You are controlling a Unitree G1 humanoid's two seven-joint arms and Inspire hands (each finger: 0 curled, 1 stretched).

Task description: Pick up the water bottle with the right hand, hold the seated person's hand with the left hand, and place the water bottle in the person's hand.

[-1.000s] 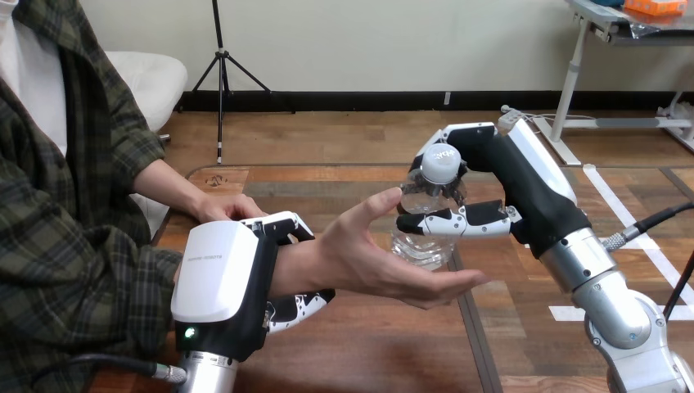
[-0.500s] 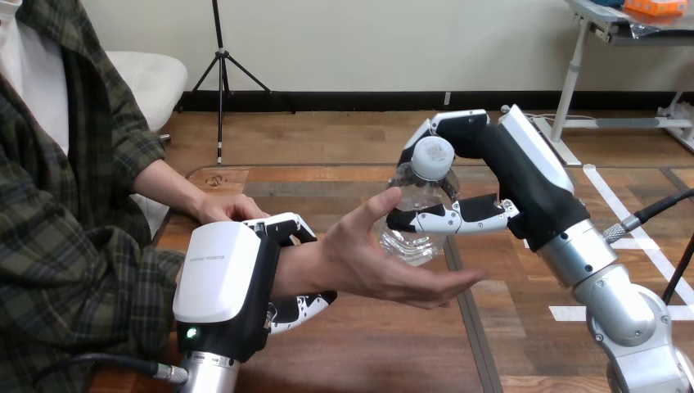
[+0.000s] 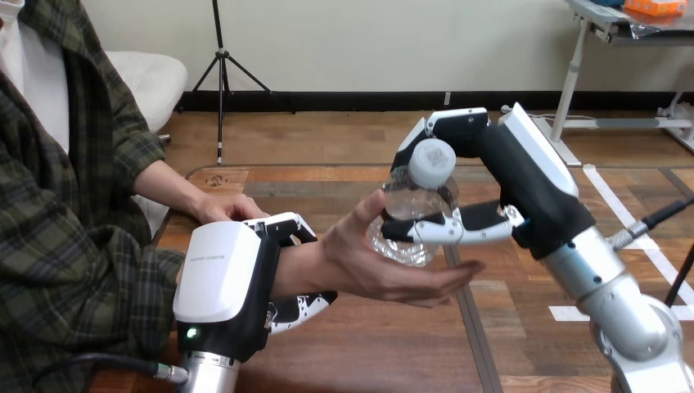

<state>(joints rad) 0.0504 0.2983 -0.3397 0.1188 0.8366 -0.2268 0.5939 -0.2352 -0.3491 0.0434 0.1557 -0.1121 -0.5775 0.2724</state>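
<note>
So the robot's right hand (image 3: 511,184) has fingers and thumb wrapped round the water bottle (image 3: 407,209). The bottle is tilted a bit, cap leaning right, and it's at the person's hand (image 3: 372,266) mid-scene. That palm is open and facing sideways above the table (image 3: 393,352), with the person's thumb touching the bottle's left side. Can't tell if the bottle is actually resting against the palm or is just short of it. On the near left, the robot's left hand (image 3: 225,282) is curled round the person's wrist.

To do this well, I'd bring the bottle in gently until its side clearly sits in the palm and straighten it up. Then let the person's fingers close before the right hand loosens. The left hand should steady the wrist without squeezing. The risk is letting go early, since a tilted bottle could fall.
</note>
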